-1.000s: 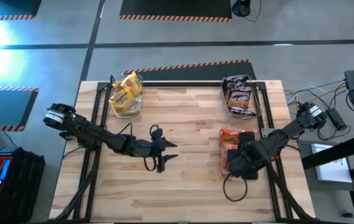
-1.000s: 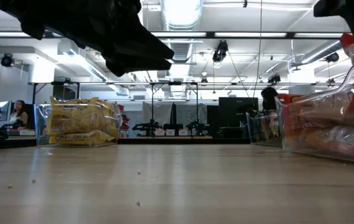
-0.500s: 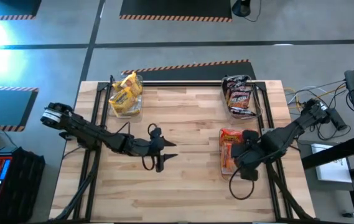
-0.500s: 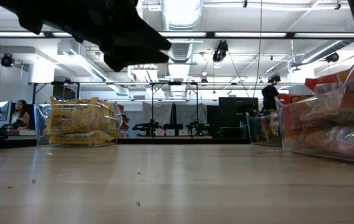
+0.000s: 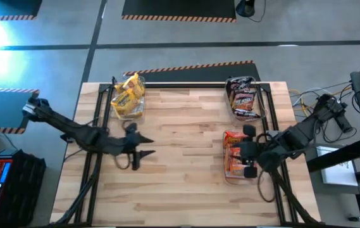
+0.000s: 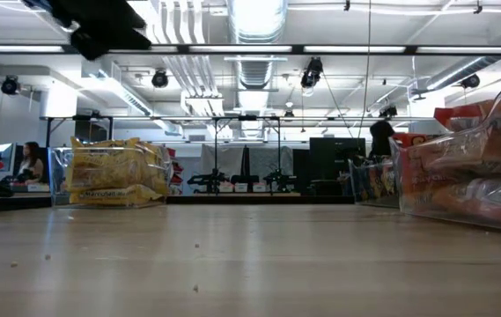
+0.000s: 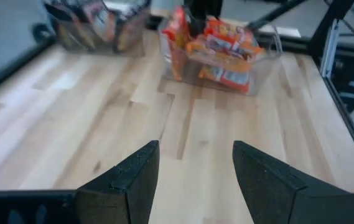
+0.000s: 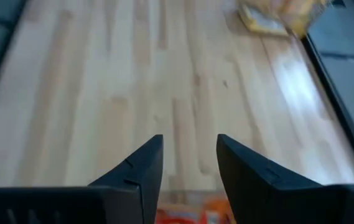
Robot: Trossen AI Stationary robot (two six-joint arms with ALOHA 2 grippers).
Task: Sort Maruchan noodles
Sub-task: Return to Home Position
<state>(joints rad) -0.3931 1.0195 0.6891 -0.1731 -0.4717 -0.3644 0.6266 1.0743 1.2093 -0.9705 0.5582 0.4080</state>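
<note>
I have my left end effector [image 5: 143,153] over the left side of the table [image 5: 186,187], fingers apart. My right end effector [image 5: 247,152], also spread, hovers above the orange Maruchan noodles [image 5: 233,159] near right. Yellow packs [image 5: 128,96] sit far left, dark packs [image 5: 243,96] far right.

The orange packs [image 6: 479,172] run off the low view's right edge. From above, the right end effector [image 5: 247,152] covers part of them.
</note>
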